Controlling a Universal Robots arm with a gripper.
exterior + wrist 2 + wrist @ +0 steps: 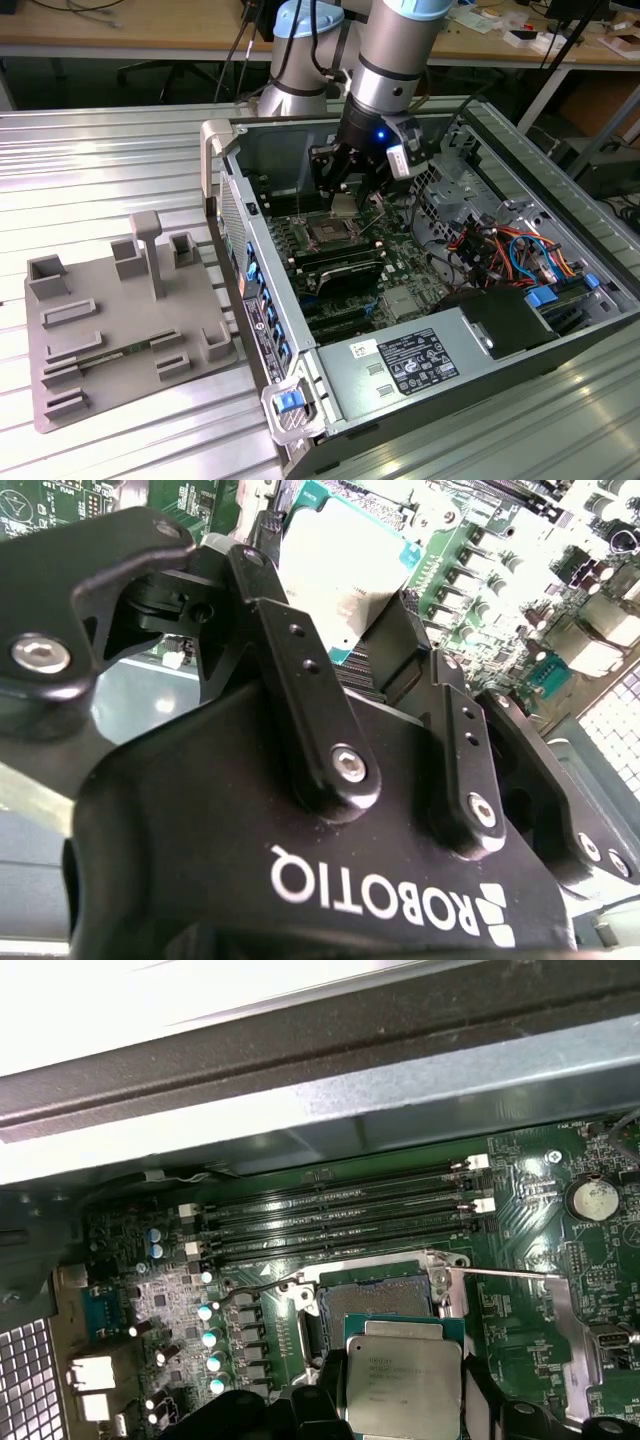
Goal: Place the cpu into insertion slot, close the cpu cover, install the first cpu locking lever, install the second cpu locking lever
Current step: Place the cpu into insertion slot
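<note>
Black gripper (330,615) housing sits closest to the lens in the second wrist view. Its two fingers (300,680) reach away toward the green board. They are about half open on the cpu (403,1385), pinching the chip by opposite edges with its silver-grey top up.

First wrist view:
- The chip hangs just over the near edge of the insertion slot (372,1298) and is not seated.
- The slot's pin field is bare inside the silver rim.
- A thin wire lever (500,1274) runs along one side of the slot.
- Four long RAM slots (340,1225) lie parallel beyond it.

Exterior view:
- The arm (395,50) comes down from the upper middle of the frame into the open computer case (400,300).
- The held chip is a little above the slot and on its far side, in the upper centre of the case.
- A grey fixture tray (110,330) with upright posts and small pockets lies at lower left of the frame.
- The tray is well apart from the gripper, beside the case on the ribbed metal table (100,170).
</note>
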